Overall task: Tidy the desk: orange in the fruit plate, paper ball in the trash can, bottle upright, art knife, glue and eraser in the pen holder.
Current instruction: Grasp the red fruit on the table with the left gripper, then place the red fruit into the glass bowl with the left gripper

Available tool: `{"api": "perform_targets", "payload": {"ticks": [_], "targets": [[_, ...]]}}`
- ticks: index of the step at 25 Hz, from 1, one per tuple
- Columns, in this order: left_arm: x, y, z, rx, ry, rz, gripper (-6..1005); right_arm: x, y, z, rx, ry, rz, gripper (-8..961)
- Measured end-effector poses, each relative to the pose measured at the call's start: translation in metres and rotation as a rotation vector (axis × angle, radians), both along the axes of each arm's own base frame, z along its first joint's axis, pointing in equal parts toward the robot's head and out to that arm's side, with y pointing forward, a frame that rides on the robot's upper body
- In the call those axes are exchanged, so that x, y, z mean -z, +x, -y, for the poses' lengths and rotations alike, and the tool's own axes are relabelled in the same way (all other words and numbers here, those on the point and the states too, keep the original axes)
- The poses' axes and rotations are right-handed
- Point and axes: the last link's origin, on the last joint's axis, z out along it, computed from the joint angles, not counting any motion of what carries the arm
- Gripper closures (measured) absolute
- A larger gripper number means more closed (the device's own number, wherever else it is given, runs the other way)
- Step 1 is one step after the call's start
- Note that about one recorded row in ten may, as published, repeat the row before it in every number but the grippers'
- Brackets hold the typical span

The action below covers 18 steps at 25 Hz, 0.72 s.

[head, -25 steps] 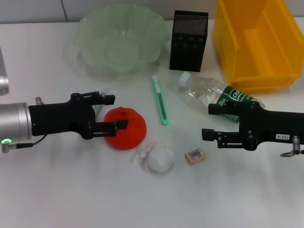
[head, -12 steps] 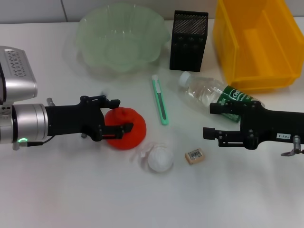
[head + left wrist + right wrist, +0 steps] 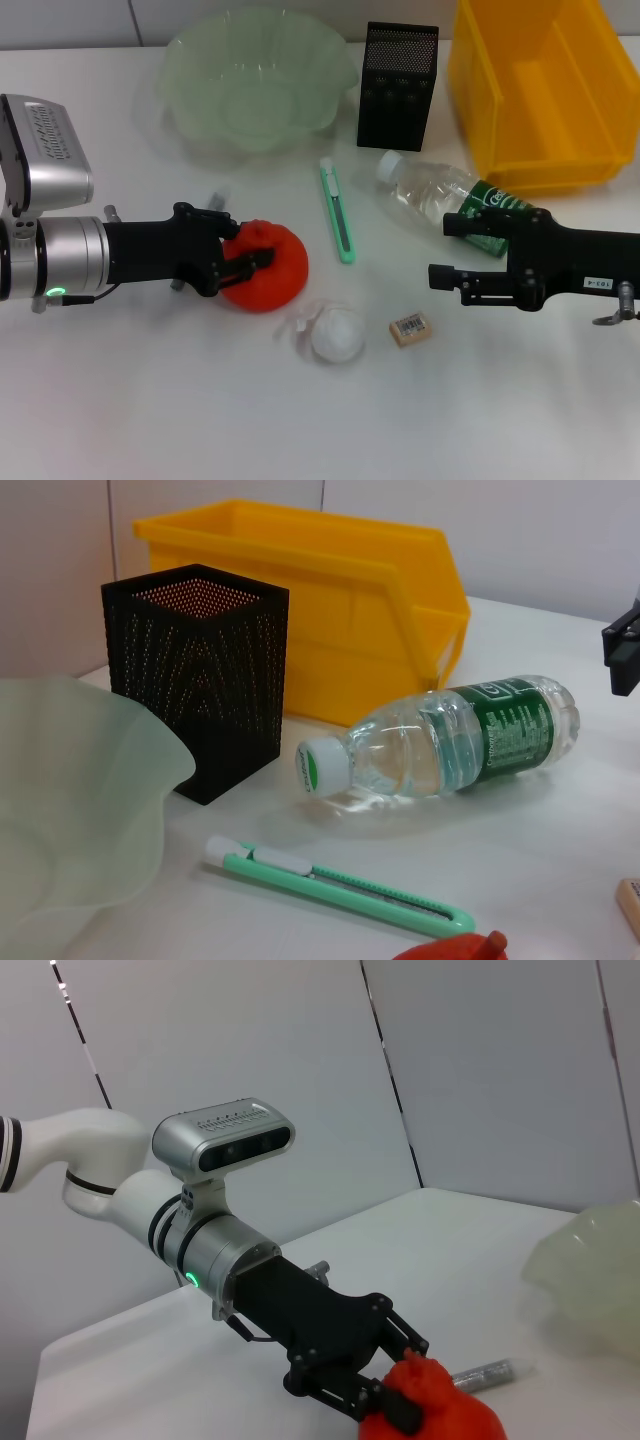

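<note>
Left gripper [image 3: 250,262] grasping orange [image 3: 270,270] mid-frame; right gripper [image 3: 445,250] released by lying bottle [image 3: 450,200]; fruit plate [image 3: 255,85], pen holder [image 3: 397,85], yellow bin [image 3: 540,90] hold nothing

The desk carries one orange [image 3: 268,277], one paper ball [image 3: 337,335], one eraser [image 3: 411,328], one art knife [image 3: 338,210] and one bottle [image 3: 452,200]. There is also one glue stick [image 3: 487,1372], one fruit plate [image 3: 256,80], one pen holder [image 3: 397,86] and one yellow bin [image 3: 540,90]. Two grippers are in sight, the left gripper [image 3: 243,262] and the right gripper [image 3: 450,252].
</note>
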Motion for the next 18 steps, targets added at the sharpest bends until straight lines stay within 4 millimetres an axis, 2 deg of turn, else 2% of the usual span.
{"api": "perform_targets", "payload": {"ticks": [3,6,10,13,18], "targets": [[0.0,0.0,0.0,0.001,-0.002,0.002,480,0.0,0.0,0.0,-0.001,0.0,0.0,158],[-0.002,0.003,0.001,0.001,-0.003,0.028,718,-0.001,0.0,-0.001,-0.003,0.001,0.002,159],[-0.023,0.017,-0.005,-0.012,0.071,0.204,805,-0.001,0.0,-0.001,-0.002,0.002,0.002,159],[-0.041,0.028,-0.015,-0.03,0.175,0.35,824,-0.001,0.0,-0.001,-0.002,0.002,0.002,159],[-0.052,0.046,-0.037,-0.038,0.326,0.488,852,0.001,-0.001,-0.001,-0.003,-0.001,-0.001,158]]}}
